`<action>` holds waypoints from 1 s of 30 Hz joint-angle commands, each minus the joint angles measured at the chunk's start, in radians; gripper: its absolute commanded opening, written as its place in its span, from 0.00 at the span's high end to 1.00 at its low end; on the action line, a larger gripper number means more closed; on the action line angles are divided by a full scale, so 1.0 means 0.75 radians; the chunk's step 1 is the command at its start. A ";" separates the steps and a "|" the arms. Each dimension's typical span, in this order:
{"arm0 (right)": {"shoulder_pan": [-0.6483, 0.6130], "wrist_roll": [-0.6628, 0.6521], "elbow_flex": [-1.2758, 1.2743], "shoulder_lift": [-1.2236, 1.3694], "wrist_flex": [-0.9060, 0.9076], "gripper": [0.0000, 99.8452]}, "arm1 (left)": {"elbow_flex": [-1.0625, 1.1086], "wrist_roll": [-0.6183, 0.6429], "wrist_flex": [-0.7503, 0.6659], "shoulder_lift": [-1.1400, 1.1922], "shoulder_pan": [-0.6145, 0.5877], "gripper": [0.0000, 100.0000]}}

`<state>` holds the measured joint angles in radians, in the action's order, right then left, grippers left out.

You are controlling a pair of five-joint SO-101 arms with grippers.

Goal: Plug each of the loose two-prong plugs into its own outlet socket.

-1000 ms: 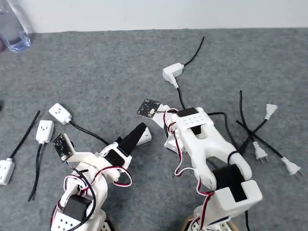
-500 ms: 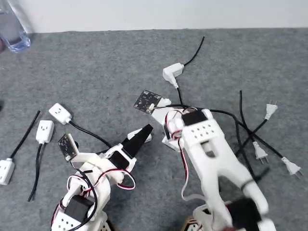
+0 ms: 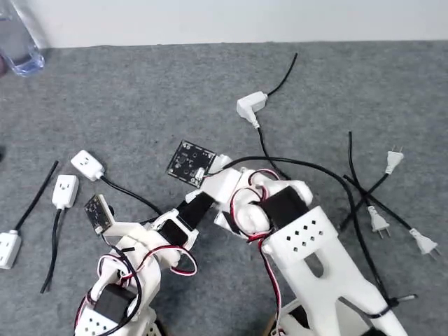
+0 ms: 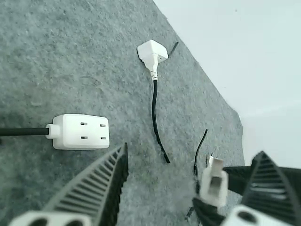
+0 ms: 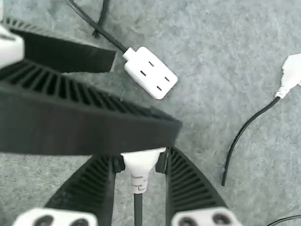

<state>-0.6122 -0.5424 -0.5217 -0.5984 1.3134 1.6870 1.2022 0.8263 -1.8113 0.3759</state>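
Judged as lining up for insertion: left gripper spread-jawed near the white rectangular plastic outlet socket flat on grey carpet, right gripper pinching the white two-prong plug nearby; next, probably steady socket, align prongs with slots.

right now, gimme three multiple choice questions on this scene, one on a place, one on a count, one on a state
1. Where on the grey mat do the loose plugs lie in the high view?
A) right side B) left side C) off it
2. How many loose plugs lie there?
A) one B) three C) five
3. The right pincer is:
A) open, empty B) shut on a socket C) shut on a white plug
Answers: 1 A, their crossed cords sit at the right; 2 B, three pronged heads show; 3 C, its wrist view shows the plug clamped.
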 commanded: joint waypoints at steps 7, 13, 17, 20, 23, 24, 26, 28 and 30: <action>-0.007 0.012 0.188 0.124 -0.015 0.99 | -0.005 0.010 -0.041 -0.012 0.018 0.62; -0.013 0.014 0.299 0.183 0.009 0.99 | -0.005 0.010 -0.041 -0.012 0.018 0.62; -0.013 0.014 0.327 0.146 0.036 0.99 | -0.005 0.010 -0.041 -0.012 0.018 0.62; -0.013 0.008 0.323 0.132 0.036 0.99 | -0.005 0.010 -0.041 -0.012 0.018 0.62; -0.015 0.010 0.323 0.128 0.038 0.99 | -0.005 0.010 -0.041 -0.012 0.018 0.62; -0.015 0.012 0.323 0.128 0.038 0.99 | -0.005 0.012 -0.041 -0.012 0.018 0.62; -0.021 0.012 0.325 0.128 0.046 0.99 | -0.005 0.012 -0.041 -0.012 0.018 0.62; -0.054 0.006 0.342 0.126 0.093 0.99 | -0.005 0.012 -0.041 -0.012 0.018 0.62; -0.089 0.006 0.372 0.126 0.138 0.99 | -0.005 0.012 -0.041 -0.012 0.018 0.62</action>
<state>-0.6429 -0.5409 -0.3284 -0.4603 1.3779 1.6855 1.2068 0.8247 -1.8113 0.3821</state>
